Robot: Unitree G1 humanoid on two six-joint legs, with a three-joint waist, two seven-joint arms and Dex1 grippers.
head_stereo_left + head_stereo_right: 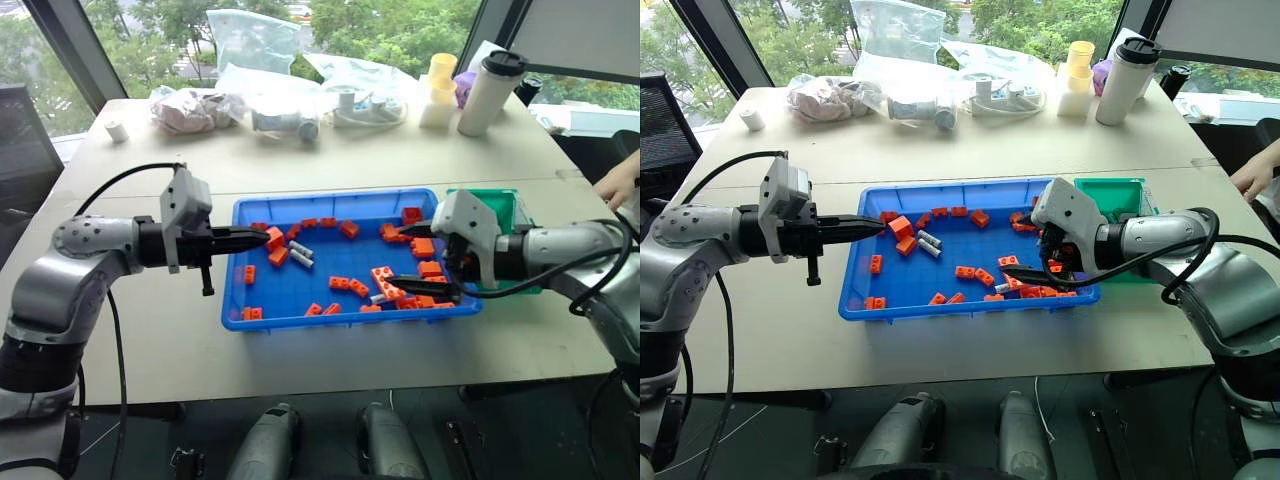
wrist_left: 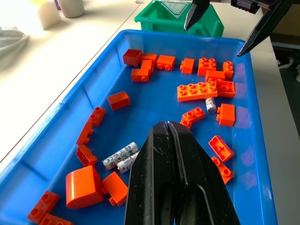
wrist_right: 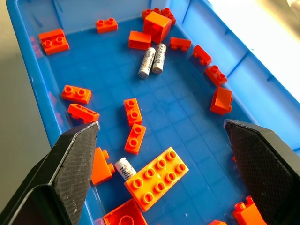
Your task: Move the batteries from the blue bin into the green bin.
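The blue bin (image 1: 330,320) lies mid-table with several orange bricks in it. Two batteries (image 1: 301,252) lie side by side left of its middle, and the right wrist view shows the same pair (image 3: 153,59). A third battery (image 3: 125,168) lies beside a flat orange brick near the front right. Against the blue bin's right end stands the green bin (image 1: 497,206). My left gripper (image 1: 262,238) is shut and empty, its tip just over the bin's left rim. Over the bin's right part, my right gripper (image 1: 405,257) hangs wide open above the bricks, holding nothing.
Clear plastic bags (image 1: 255,60), yellow cups (image 1: 440,85) and a white tumbler with a black lid (image 1: 490,92) stand along the table's far side. A person's hand (image 1: 618,185) rests at the right edge. Bare tabletop lies left of and in front of the blue bin.
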